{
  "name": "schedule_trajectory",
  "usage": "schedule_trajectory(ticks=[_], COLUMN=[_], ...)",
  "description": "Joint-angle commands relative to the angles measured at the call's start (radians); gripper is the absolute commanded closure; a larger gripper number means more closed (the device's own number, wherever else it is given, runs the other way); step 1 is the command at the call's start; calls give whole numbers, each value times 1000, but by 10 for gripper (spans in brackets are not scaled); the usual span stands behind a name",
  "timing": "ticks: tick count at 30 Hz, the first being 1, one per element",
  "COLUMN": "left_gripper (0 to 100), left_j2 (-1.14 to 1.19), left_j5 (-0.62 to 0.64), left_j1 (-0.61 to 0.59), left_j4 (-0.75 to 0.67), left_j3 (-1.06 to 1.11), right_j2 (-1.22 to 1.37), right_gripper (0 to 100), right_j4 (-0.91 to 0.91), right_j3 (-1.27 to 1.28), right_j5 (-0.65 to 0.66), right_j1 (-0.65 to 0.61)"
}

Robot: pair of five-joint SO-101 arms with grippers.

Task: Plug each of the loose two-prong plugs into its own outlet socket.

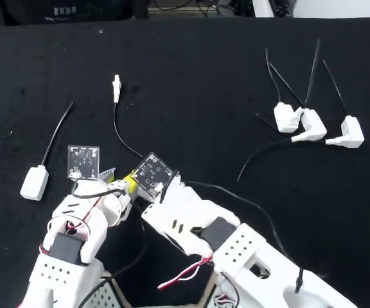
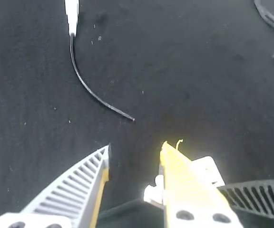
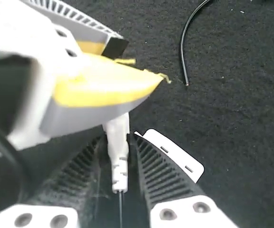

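**Right pincer grips a plug beside the open left pincer**

The right pincer [image 3: 121, 142] is narrowed around a slim white plug [image 3: 118, 159], which stands between its dark ribbed fingers [image 3: 161, 166] with a thin wire running out of it. In the high view this pincer [image 1: 162, 190] sits near the front middle of the black tabletop [image 1: 198, 70]. The left pincer [image 2: 134, 152] is just beside it, its yellow-taped fingers [image 2: 177, 168] spread apart and holding nothing. The gripped plug [image 2: 152, 192] shows close to one of them.

Farther back, a loose plug [image 1: 115, 88] lies flat, and its black cable [image 1: 122, 138] curves toward the arms. A blocky white outlet socket rests at the left. Three white cabled pieces [image 1: 312, 125] are clustered at the right, well apart from both pincers.
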Motion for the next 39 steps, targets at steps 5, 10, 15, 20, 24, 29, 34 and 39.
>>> schedule_trajectory(ticks=[5,10,15,20,24,29,34,39], left_gripper=[816,816,816,816,816,816,816,816], left_j2=[64,75,72,74,74,71,74,74], left_j5=[-9,-9,-9,-9,-9,-9,-9,-9], left_j1=[12,15,16,18,18,18,18,18], left_j4=[-8,-9,-11,-43,-43,-43,-43,-44], left_j3=[-7,-5,1,19,18,19,21,22], right_j2=[-8,-8,-28,-162,-211,-211,-220,-220], right_gripper=[987,987,987,986,986,986,984,986], right_j4=[-29,-29,-29,-26,-21,-21,-35,-115], right_j3=[-13,-30,-27,33,59,61,61,101], right_j5=[-6,-14,-6,-5,-5,-5,-14,-40], right_j1=[-9,-9,-11,-15,-12,-11,-11,15])
